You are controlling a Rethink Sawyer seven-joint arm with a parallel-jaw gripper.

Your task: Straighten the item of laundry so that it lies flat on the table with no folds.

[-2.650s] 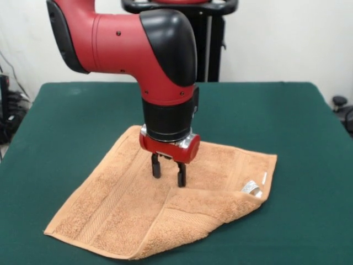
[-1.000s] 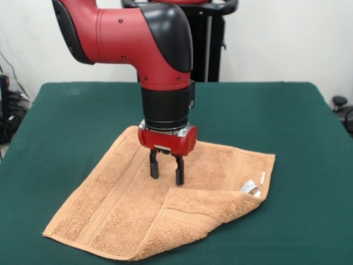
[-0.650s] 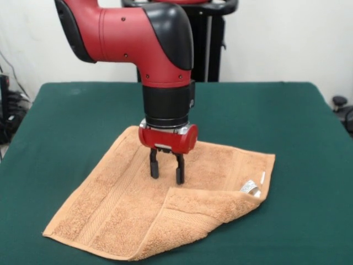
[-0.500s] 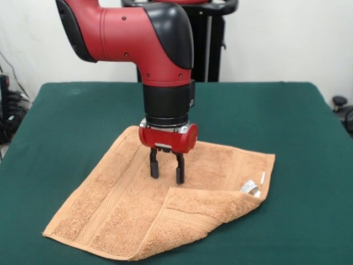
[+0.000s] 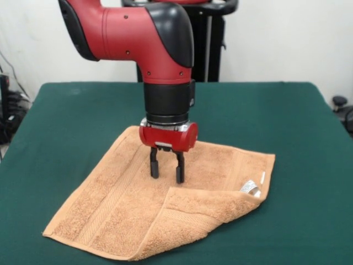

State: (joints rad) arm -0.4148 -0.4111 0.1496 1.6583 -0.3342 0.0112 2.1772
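Towel [image 5: 127,212], orange-tan terry, lies spread beneath my gripper [image 5: 166,173] on the green table [image 5: 287,121], not flat: the corner on the camera side of my fingers is folded back over the cloth, its tip just past my fingertips. A white label [image 5: 251,189] sits at the fold's end, well off to one side. My two fingers point down at a slant, spread apart with nothing between them, tips at the cloth; I cannot tell whether they touch it.

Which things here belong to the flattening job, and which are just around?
Job: towel, one corner folded over; table; pincer, open above the towel.
Around: black stand behind the table; dark gear at the right edge.
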